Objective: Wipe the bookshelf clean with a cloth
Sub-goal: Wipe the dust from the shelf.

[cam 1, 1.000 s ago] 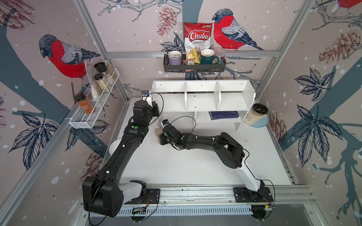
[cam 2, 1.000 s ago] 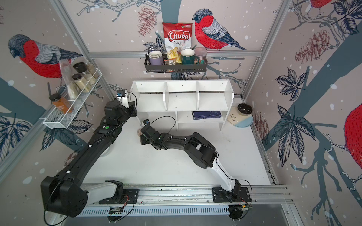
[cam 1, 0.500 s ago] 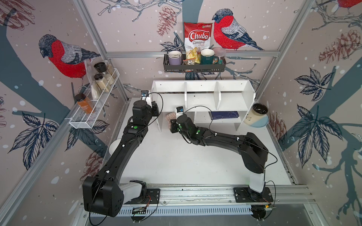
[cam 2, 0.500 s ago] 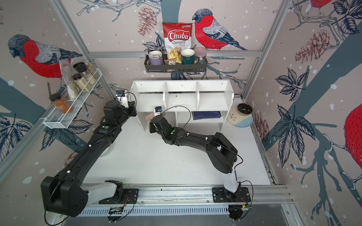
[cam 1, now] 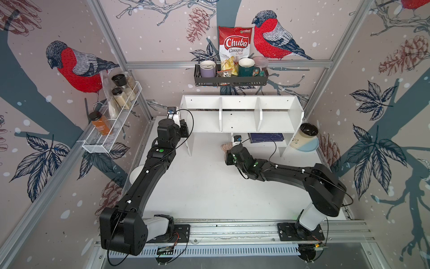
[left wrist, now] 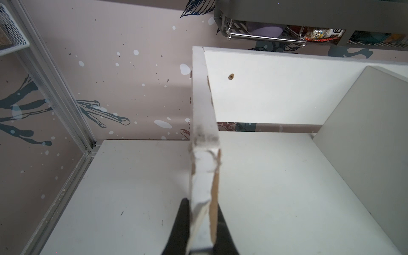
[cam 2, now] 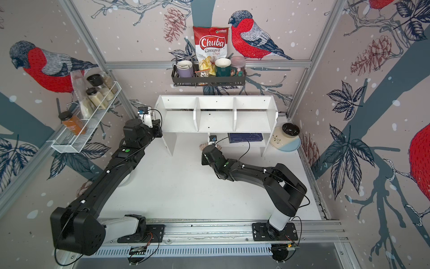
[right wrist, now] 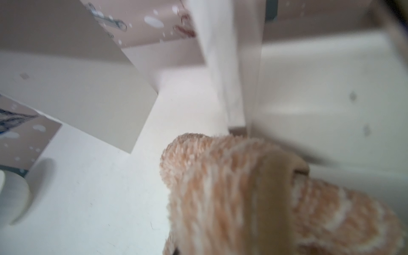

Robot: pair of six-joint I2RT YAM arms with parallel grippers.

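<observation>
just beside the bookshelf's (cam 1: 239, 121) lower shelf (cam 1: 263, 144) — cloth (cam 1: 224, 147) bunched in the clenched right tool (cam 1: 229, 149), likely soft, light, floppy, best pinched mid-fold; left tool (left wrist: 203, 214) clamped on the end panel (left wrist: 204, 110).

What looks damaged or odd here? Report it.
On the bookshelf, the end panel's front edge is chipped: white facing peeled, brown core exposed, grey smudge further along. The left gripper has its jaws clamped on that edge. Nothing else stands out.
</observation>
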